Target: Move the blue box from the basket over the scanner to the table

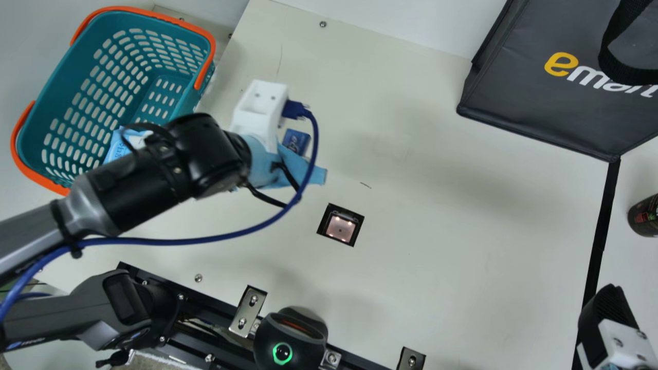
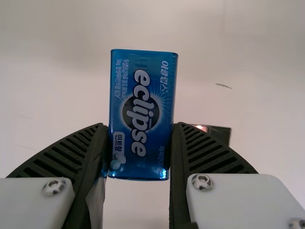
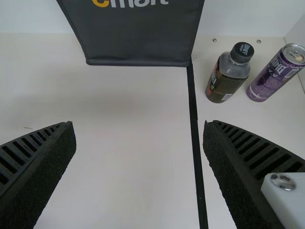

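While one basket [image 1: 51, 92] with two orange handles stands at the left of the main view, one light blue packet [image 1: 117, 146] lies inside it. The left gripper [image 1: 259, 110] hangs over the table [image 1: 437, 246], out of the basket, with one blue box [image 1: 296, 141]. One square scanner [image 1: 340, 227] is set into the table nearby. Across from it stand one dark bag [image 1: 524, 87] and, at the edge, one bottle [image 1: 643, 216]; the right gripper [image 1: 611, 313] is at the lower right corner.

In the left wrist view, two ribbed fingers [image 2: 86, 152] pinch the one blue box by its sides, its printed face showing; part of the scanner appears beside one finger.

In the right wrist view, two fingers [image 3: 243, 171] are spread wide with nothing between them. Beyond are one bag, one black strip [image 3: 194, 119], one bottle and one purple can [image 3: 276, 74], the last two side by side.
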Controlling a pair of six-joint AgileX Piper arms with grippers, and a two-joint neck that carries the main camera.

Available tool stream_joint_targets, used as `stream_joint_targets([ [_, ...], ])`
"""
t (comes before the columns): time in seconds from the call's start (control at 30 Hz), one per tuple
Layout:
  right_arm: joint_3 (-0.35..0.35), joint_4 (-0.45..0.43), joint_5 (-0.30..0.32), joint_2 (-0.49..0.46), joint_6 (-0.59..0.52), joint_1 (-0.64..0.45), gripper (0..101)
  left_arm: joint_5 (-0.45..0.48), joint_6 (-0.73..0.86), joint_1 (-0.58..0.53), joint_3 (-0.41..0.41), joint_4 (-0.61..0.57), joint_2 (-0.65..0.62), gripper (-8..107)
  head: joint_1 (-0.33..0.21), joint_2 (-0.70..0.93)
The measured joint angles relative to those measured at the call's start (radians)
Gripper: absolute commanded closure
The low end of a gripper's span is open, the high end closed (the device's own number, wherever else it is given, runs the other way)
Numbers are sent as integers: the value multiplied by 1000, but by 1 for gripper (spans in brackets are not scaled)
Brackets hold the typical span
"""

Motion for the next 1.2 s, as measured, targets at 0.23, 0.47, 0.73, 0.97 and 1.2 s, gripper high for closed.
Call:
stream_joint_targets([
  [0.23, 0, 0, -3, 0, 0, 0, 6, -14, -103, -114, -14, -12, 74, 107, 0, 0],
  [0.47, 0, 0, -3, 0, 0, 0, 6, -53, -173, -193, -3, -23, 133, 107, 0, 0],
  [0.73, 0, 0, -3, 0, 0, 0, 6, -122, -228, -249, 33, -25, 195, 107, 2, 0],
  [0.97, 0, 0, -3, 0, 0, 0, 6, -173, -262, -274, 63, -20, 236, 107, 2, -2],
  [1.2, 0, 0, -3, 0, 0, 0, 6, -190, -270, -289, 75, -24, 259, 107, 0, -2],
])
